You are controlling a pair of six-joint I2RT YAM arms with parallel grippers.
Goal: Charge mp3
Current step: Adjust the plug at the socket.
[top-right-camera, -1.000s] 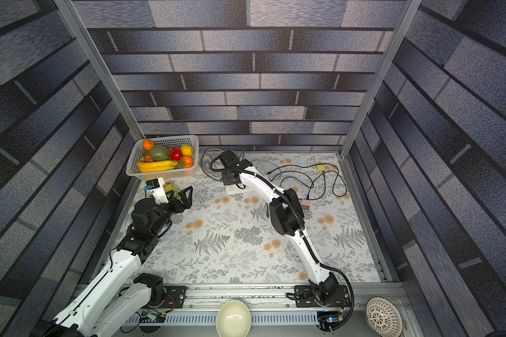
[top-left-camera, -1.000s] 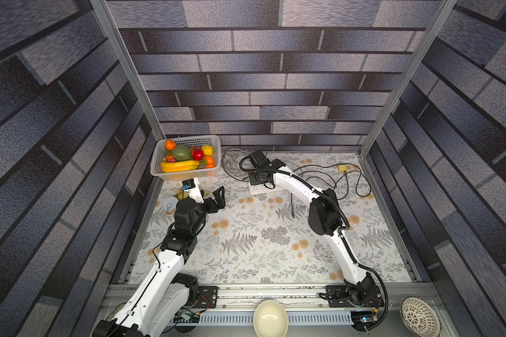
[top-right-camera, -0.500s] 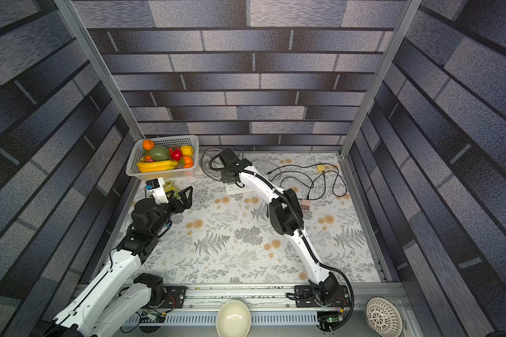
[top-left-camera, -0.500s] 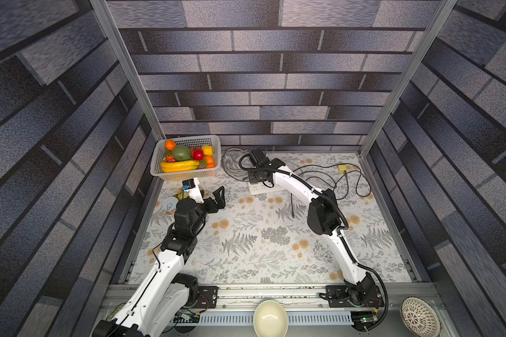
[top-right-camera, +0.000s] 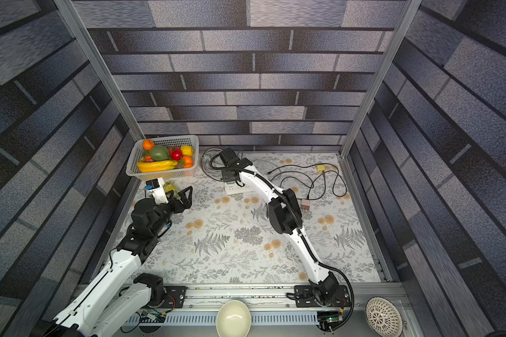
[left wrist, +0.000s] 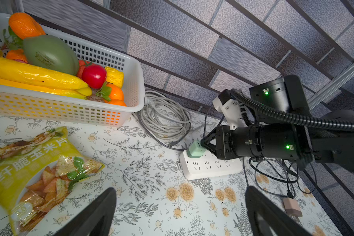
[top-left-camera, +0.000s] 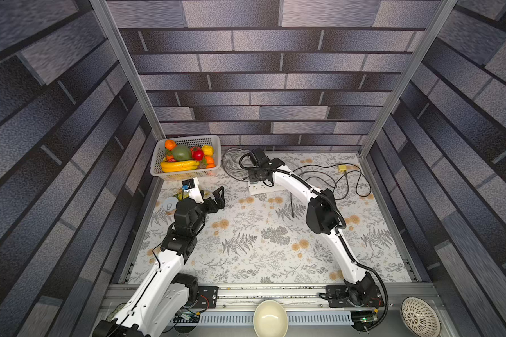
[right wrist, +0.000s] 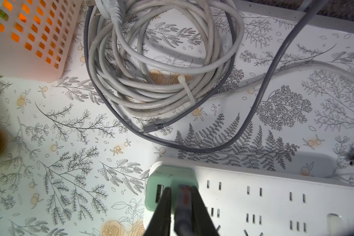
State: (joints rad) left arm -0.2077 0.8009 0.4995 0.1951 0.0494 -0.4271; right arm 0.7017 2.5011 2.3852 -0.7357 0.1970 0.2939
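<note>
**Charging the mp3: USB plug at the charger, player end not yet joined**

Your right fingers [right wrist: 161, 212] pinch the grey USB plug [right wrist: 183, 196] and hold it at a port of the mint-green charger [right wrist: 161, 175]. The charger sits in the end socket of the white power strip [right wrist: 274, 179], at the back of the tabletop [top-left-camera: 246, 262]. The plug's nose is at the charger face, but you cannot tell from the right wrist view whether it is fully seated. The port next to it is empty.

Your left fingers [left wrist: 96, 214] are spread wide and hold nothing. They hover over the tabletop near the bag of corn crisps [left wrist: 29, 163], well apart from the strip.

Done, as judged: the charger is in the strip, and the plug is gripped and lined up with its port, or entering it.

Left to do: a small grey connector [right wrist: 151, 128] lies free on the tabletop, just beside the coiled white cord [right wrist: 161, 61]. It is probably the far end of the same lead, and it is joined to nothing.

The mp3 player cannot be identified with certainty. The likeliest candidate is the small yellow device [top-left-camera: 342, 167] among the black leads on your right arm's side, well apart from the strip. A pink adapter [top-right-camera: 305, 204] lies nearer your right arm.

Roughly the first half is in hand. You have yet to bring the player and the free connector together.
</note>
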